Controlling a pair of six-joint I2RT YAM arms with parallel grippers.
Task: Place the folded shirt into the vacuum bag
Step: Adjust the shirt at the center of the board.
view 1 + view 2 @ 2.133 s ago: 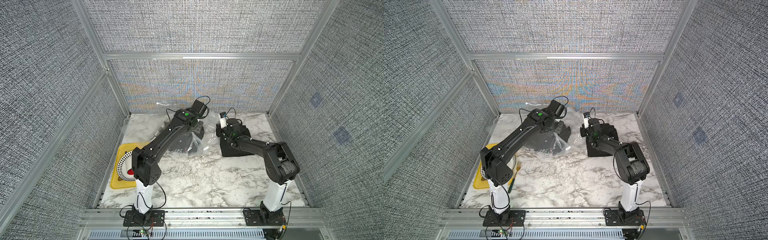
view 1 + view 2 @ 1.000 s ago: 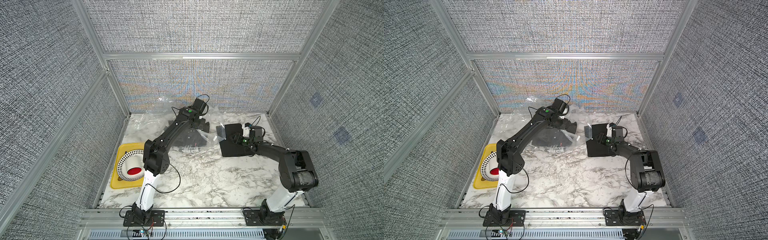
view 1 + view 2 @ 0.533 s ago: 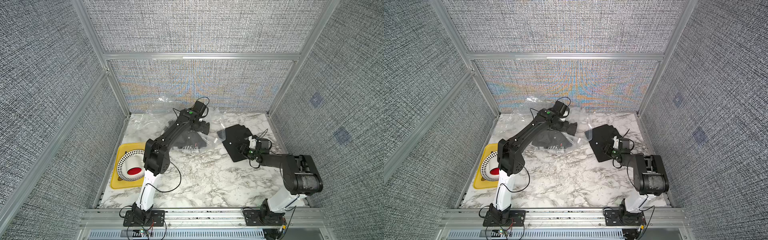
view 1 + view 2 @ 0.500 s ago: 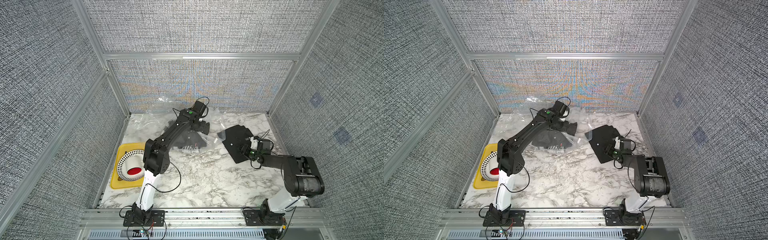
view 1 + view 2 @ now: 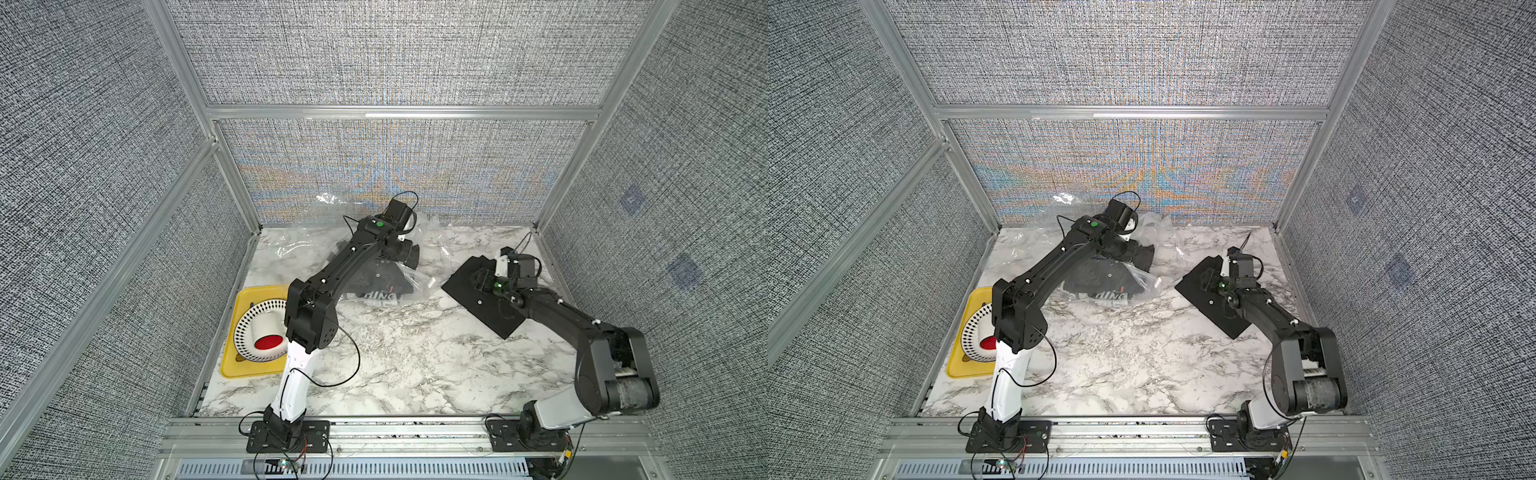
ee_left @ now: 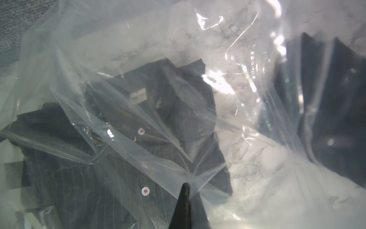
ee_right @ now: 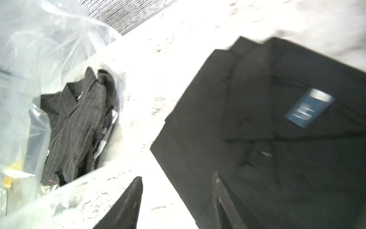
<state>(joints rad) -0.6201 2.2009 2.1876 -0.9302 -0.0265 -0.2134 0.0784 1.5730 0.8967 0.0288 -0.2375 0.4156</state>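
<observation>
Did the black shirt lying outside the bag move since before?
Yes. The folded black shirt has turned, and its near corner now lies closer to the front rail than before.

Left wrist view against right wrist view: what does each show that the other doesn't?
Left wrist only: the left tool shut, pinching the vacuum bag film, and white buttons on the pinstriped shirt. Right wrist only: the right tool, open, at the edge of the folded black shirt, and its blue label. Both: the bag holding the pinstriped shirt, on the marble table.
</observation>
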